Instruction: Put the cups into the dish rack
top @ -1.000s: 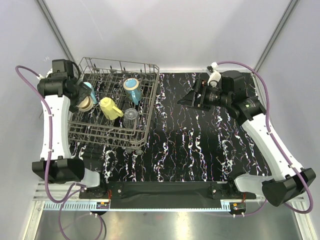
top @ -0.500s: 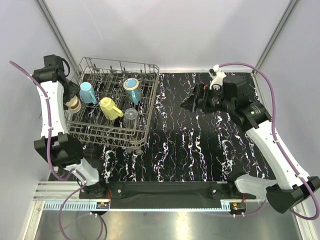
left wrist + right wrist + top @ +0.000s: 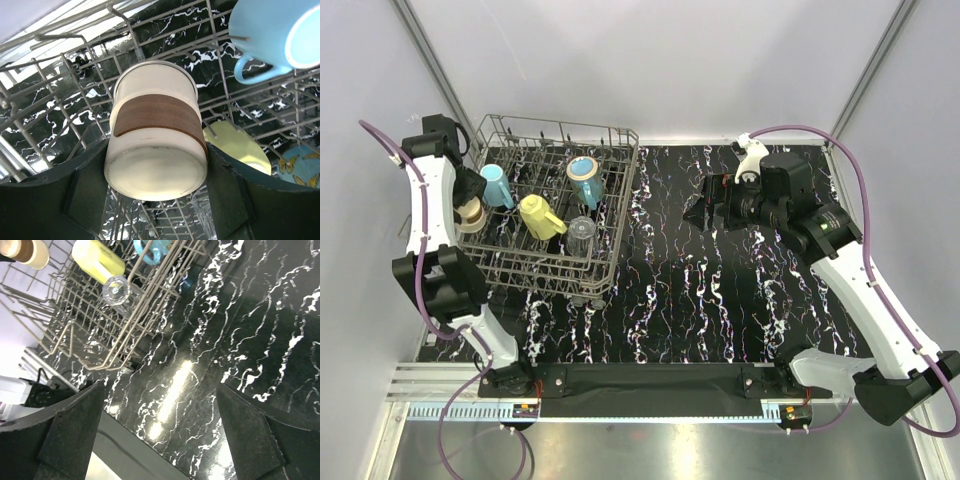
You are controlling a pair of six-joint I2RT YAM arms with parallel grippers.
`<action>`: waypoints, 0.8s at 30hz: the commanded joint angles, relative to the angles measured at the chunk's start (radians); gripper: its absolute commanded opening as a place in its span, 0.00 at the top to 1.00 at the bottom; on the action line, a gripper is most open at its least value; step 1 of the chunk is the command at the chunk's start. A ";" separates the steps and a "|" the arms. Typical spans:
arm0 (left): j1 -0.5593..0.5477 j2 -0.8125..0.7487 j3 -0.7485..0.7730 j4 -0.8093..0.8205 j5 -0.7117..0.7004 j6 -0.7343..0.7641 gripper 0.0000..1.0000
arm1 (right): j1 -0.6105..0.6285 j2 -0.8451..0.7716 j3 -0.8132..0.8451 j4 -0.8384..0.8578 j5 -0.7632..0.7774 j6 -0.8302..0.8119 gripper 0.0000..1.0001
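Note:
My left gripper [image 3: 470,203] is shut on a cream cup with a brown band [image 3: 471,213], held at the left side of the dish rack [image 3: 620,210]. In the left wrist view the cup [image 3: 155,135] sits between both fingers [image 3: 227,200], base toward the camera, over the rack wires [image 3: 60,100]. In the rack lie a light-blue mug [image 3: 496,186], a yellow mug [image 3: 541,216], a teal mug [image 3: 584,180] and a clear glass tumbler [image 3: 581,236]. My right gripper [image 3: 697,208] is open and empty above the table. No metal cup shows.
The black marbled table [image 3: 720,300] lies right of the rack. The right wrist view shows the rack's corner [image 3: 125,335], the tumbler [image 3: 116,292], the yellow mug [image 3: 97,260] and the table's near edge [image 3: 125,455]. White walls close in the sides.
My left arm lowered the cream cup beside the light-blue mug at the rack's left edge. My right gripper moved slightly right and nearer.

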 commanded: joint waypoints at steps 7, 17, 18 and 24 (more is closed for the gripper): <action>0.016 0.041 0.001 0.119 -0.063 0.041 1.00 | 0.010 -0.005 0.051 -0.002 0.053 -0.049 0.00; 0.025 0.086 -0.035 0.216 -0.074 0.071 1.00 | 0.010 -0.003 0.051 -0.014 0.071 -0.064 0.00; 0.025 0.098 -0.035 0.227 -0.072 0.075 1.00 | 0.010 0.000 0.053 -0.014 0.071 -0.068 0.00; 0.032 0.149 -0.024 0.242 -0.054 0.098 1.00 | 0.010 0.003 0.060 -0.026 0.077 -0.077 0.00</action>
